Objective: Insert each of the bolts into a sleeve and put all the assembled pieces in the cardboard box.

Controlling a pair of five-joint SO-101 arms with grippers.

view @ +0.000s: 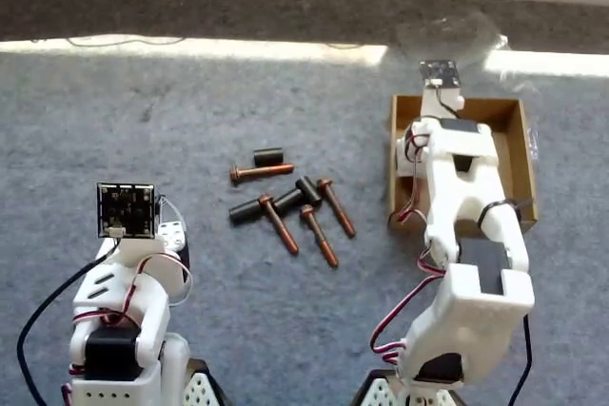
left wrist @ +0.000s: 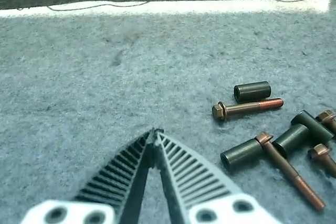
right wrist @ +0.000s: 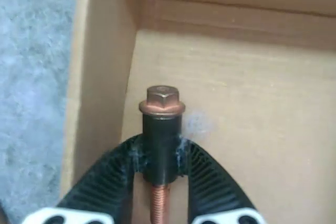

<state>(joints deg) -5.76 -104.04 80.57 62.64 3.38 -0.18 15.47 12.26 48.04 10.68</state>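
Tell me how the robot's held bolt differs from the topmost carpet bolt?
The held bolt wears a black sleeve; the topmost bolt is bare. The held bolt sits between fingers of the right gripper over the cardboard box; the topmost bolt lies loose. Both are coppery, hex-headed.

The table point(view: 143, 111) has a grey cover, rough like carpet. Near its middle lie four copper bolts point(view: 262, 172) and four dark sleeves point(view: 268, 156), close together, some touching. A cardboard box point(view: 521, 130) stands to their right.

Left arm point(view: 122, 306): folded; left gripper point(left wrist: 155, 136) closed, fingertips met. Right arm point(view: 466, 206): stretched forward; right gripper point(right wrist: 161, 153) clamped on sleeved bolt point(right wrist: 162, 129).
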